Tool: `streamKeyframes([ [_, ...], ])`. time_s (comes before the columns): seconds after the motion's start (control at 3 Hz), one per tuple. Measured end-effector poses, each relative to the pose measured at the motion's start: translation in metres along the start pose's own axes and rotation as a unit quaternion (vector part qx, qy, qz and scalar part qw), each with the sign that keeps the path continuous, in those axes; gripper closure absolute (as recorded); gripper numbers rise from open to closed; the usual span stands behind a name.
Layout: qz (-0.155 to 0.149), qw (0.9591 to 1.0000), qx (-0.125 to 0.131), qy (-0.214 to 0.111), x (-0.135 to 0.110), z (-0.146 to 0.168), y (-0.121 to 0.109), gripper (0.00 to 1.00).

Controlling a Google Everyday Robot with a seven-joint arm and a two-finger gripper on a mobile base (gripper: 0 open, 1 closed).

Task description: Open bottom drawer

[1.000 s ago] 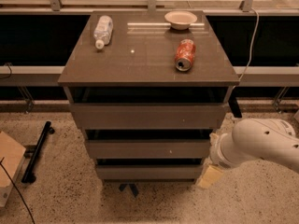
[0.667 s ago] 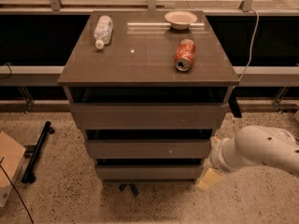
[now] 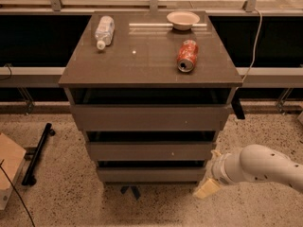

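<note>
I have the gripper (image 3: 207, 189) low beside the right end of the bottom drawer (image 3: 150, 175) — lowest of three (it looks closed). The gripper is open.

The gripper (image 3: 207, 189) is held just right of the bottom drawer (image 3: 151, 174), slightly below its front corner. Well above the bottom drawer, a can (image 3: 187, 56), a bottle (image 3: 104, 30) and a bowl (image 3: 183, 20) are seen on the cabinet top (image 3: 142, 63).
</note>
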State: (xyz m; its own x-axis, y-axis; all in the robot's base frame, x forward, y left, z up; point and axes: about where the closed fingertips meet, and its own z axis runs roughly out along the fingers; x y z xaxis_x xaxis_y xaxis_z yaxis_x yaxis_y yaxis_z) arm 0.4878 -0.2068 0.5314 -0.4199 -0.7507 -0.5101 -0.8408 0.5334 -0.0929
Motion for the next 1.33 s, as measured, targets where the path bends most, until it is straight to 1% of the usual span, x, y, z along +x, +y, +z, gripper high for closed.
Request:
streamKeyframes([
  [0.33,0.019,0.9993,-0.027,-0.017,0.013,0.038,0.006,0.0],
  [0.67,0.036,0.9977,-0.051,-0.028,0.022,0.069,0.011,0.0],
  [1.0,0.059,0.9949,-0.072,-0.037,0.029,0.101,0.012,0.0],
  [1.33,0.087,0.9905,-0.093,-0.052,0.037,0.128,0.014,0.0],
])
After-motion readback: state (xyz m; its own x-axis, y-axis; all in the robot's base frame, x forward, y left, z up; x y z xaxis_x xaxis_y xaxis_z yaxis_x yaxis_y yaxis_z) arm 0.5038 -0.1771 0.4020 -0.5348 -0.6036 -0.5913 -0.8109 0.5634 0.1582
